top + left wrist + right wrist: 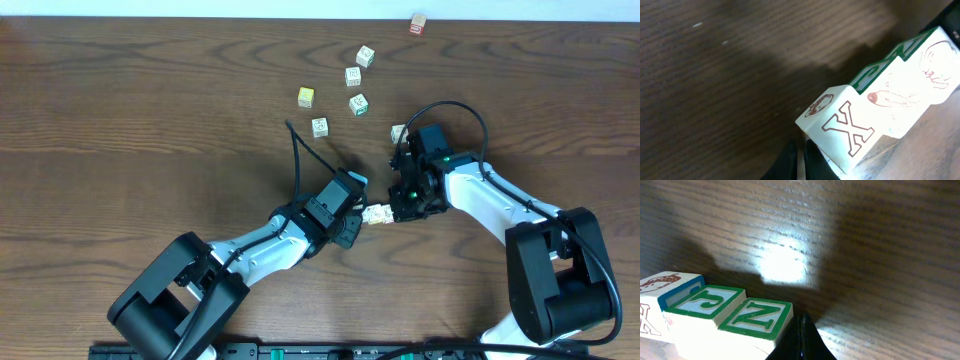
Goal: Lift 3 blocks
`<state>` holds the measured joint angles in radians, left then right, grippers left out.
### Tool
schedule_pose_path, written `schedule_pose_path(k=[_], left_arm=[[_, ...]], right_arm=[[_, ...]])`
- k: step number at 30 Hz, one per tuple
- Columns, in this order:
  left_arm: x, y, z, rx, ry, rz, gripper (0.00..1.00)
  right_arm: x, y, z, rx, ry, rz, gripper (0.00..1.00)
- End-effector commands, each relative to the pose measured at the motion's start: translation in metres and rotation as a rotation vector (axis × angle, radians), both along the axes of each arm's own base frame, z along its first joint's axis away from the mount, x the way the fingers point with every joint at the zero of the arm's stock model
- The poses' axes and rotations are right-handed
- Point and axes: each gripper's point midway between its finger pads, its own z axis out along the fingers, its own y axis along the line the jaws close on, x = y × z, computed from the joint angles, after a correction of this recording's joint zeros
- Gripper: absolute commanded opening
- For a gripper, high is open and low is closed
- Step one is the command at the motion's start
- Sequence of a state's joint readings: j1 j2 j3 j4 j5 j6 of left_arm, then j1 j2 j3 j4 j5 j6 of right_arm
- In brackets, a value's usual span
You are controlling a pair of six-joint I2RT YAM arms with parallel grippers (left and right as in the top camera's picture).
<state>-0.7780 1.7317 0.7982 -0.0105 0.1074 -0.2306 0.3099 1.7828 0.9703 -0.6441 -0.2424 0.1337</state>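
Note:
Three pale letter blocks (pixel 378 214) form a short row, pinched end to end between my two grippers. The left gripper (pixel 362 216) is shut, and its closed tips (pixel 801 150) press on the block printed with a red X (pixel 840 125). The right gripper (pixel 395 211) is also shut, with its tips (pixel 802 325) against the green N block (pixel 757 317). A green-lettered middle block (pixel 707 302) sits between those two. In the left wrist view the row's shadow lies apart from it, so the row seems to hang just above the table.
Several loose cubes lie behind the arms: a yellow-green cube (pixel 305 97), white cubes (pixel 320 127) (pixel 358 104) (pixel 353 76) and a cube (pixel 398 133) close to the right arm. A red-edged cube (pixel 418 24) sits at the far edge. Black cables arch over both wrists.

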Motion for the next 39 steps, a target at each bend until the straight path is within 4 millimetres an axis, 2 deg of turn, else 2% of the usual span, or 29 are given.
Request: schedule_pose_path(k=[1, 9, 16, 25, 30, 33, 39], left_arm=[[-0.004, -0.008, 0.001, -0.008, -0.004, -0.078, 0.09], [0.0, -0.005, 0.0, 0.008, -0.02, -0.064, 0.12], [0.004, 0.0, 0.0, 0.04, -0.049, -0.059, 0.12], [0.016, 0.012, 0.0, 0.101, -0.104, -0.009, 0.15], [0.017, 0.013, 0.0, 0.106, -0.109, -0.004, 0.16], [0.023, 0.02, 0.001, 0.13, -0.131, 0.026, 0.15], [0.041, 0.038, 0.003, 0.119, -0.133, 0.131, 0.16]], right_arm=[[-0.018, 0.005, -0.01, 0.018, 0.088, -0.041, 0.01], [-0.021, 0.004, -0.01, 0.013, 0.131, -0.161, 0.01], [-0.023, 0.002, -0.01, -0.001, 0.146, -0.188, 0.01], [-0.023, -0.013, -0.014, -0.084, 0.138, -0.232, 0.01], [-0.017, -0.03, -0.016, -0.179, 0.094, -0.242, 0.01], [-0.015, -0.036, -0.016, -0.212, 0.078, -0.247, 0.01], [-0.011, -0.035, -0.016, -0.204, 0.063, -0.249, 0.01]])
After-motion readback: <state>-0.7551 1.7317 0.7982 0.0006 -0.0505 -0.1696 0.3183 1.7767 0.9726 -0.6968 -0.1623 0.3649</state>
